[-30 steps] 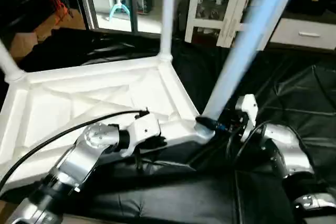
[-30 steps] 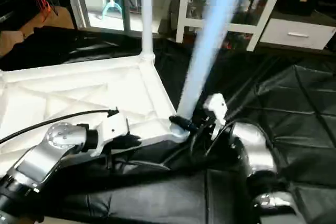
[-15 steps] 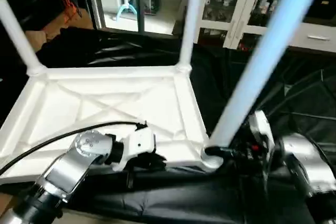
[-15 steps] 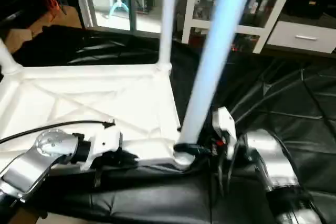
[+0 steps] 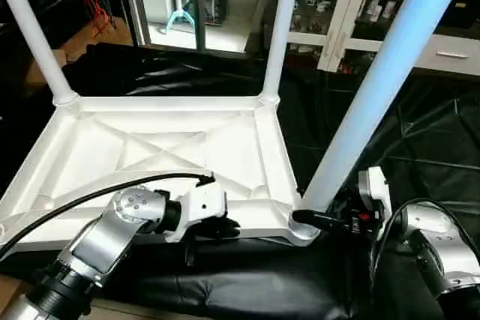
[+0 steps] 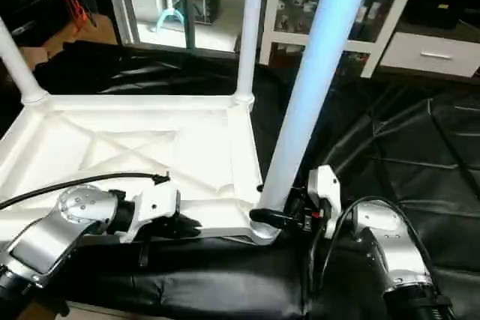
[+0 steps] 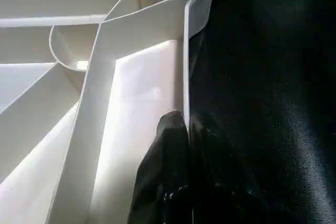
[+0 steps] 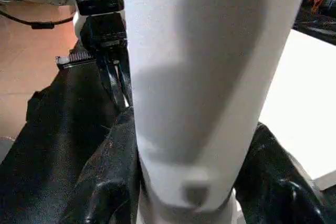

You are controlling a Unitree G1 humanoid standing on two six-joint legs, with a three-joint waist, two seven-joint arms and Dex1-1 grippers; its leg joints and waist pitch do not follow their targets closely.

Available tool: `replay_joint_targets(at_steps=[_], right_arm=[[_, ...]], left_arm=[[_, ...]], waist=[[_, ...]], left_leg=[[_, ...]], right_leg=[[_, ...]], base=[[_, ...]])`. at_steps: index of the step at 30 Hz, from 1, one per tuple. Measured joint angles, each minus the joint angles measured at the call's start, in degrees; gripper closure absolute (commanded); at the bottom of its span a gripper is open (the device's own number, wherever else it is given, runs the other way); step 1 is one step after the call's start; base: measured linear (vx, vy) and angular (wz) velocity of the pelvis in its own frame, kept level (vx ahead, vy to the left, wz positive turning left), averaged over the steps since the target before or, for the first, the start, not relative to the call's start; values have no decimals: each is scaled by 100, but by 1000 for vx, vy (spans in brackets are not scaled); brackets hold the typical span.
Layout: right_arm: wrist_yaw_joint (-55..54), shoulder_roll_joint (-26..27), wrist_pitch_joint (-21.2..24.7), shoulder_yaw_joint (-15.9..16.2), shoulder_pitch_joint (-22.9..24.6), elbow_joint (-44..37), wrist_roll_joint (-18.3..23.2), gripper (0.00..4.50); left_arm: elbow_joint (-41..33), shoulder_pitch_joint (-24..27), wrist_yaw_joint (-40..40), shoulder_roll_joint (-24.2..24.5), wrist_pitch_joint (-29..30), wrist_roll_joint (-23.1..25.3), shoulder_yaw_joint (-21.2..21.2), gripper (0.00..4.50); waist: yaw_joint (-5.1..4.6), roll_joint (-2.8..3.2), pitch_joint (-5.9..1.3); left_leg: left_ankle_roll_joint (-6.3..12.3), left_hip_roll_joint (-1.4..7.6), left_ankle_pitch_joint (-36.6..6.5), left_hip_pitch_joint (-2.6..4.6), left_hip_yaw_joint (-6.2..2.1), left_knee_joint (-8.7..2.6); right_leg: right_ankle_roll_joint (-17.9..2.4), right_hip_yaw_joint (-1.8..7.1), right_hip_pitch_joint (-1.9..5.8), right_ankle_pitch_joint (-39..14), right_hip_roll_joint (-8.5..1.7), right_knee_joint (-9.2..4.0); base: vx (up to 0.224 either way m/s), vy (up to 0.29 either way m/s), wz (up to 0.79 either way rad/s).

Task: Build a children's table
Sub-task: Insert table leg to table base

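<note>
Black sheet [image 5: 420, 133] over the floor, white cabinet [image 5: 352, 5] behind. Tabletop [image 5: 150, 155] lying underside up on it, ribs showing, two far legs [image 5: 279, 31] already standing in the far corner sockets. Third leg [image 5: 375, 95] upright in the near corner socket [image 5: 300, 226], long axis near vertical, leaning slightly away and outward. Right gripper [image 5: 319, 219] clamped around base of that leg just above the socket, one finger each side, leg rising straight up between them. Left gripper [image 5: 225, 226] clenched on near rim of tabletop, pinching the thin wall, socket just beside it toward the right gripper. Right arm nearer the leg, left arm bracing the tabletop. Next move likely a straight push down along the leg's axis into the socket, or a release if seated; cannot tell how deep the leg sits. Near corner on left arm's side apparently still without a leg.
</note>
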Motion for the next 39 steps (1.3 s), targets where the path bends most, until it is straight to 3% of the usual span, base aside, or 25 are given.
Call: replay_joint_targets(at_steps=[17, 25, 29, 31, 33, 37, 39], right_arm=[[-85, 67, -114, 42, -43, 158, 1, 263], [-1007, 571, -400, -90, -289, 759, -54, 263], [-2338, 993, -377, -151, -728, 1208, -360, 263], [-3633, 1323, -281, -178, -1189, 1645, -707, 263], [-4542, 1493, -229, -182, -1484, 1911, -935, 263], [-5857, 1838, -230, -293, -1895, 2341, -1197, 263], [-6079, 1889, -231, -302, -1936, 2386, -1230, 263]], left_arm=[[-2, 10, 39, 25, 20, 2, 2, 450], [0, -4, 510, -138, 376, 90, 97, 450], [7, -267, 1171, -604, 1394, 218, 180, 450], [154, -601, 1970, -1348, 2409, 490, 299, 450], [227, -779, 2590, -1904, 3031, 615, 333, 450], [487, -985, 3321, -2605, 3363, 659, 334, 450], [560, -1012, 3450, -2701, 3354, 655, 341, 450]], waist=[[-38, -27, -15], [-229, -26, -15], [-374, -34, -20], [-425, -24, -18], [-455, -34, -27], [-469, -48, -50], [-444, -48, -54]], left_leg=[[-1, 0, 1, 4, 2, -18], [-17, 0, 10, 9, 0, -40], [-30, 0, 18, 13, 0, -53], [-38, -4, 25, 8, 1, -48], [-36, -6, 23, 4, 1, -51], [-23, -6, 17, -7, 0, -75], [1, -6, 23, -9, 0, -77]], right_leg=[[2, -1, -1, -1, 1, -8], [3, 0, -4, -2, 3, -9], [3, 4, -10, -2, 8, -7], [-1, 6, -14, 2, 5, -1], [-1, 5, -12, 1, 3, -12], [0, -2, -12, 1, 6, -57], [0, -5, -11, 1, 6, -64]], base=[[0, 0, 0], [0, 0, 0], [0, 0, 0], [0, 0, 0], [0, 0, 0], [0, 0, 0], [0, 0, 0]])
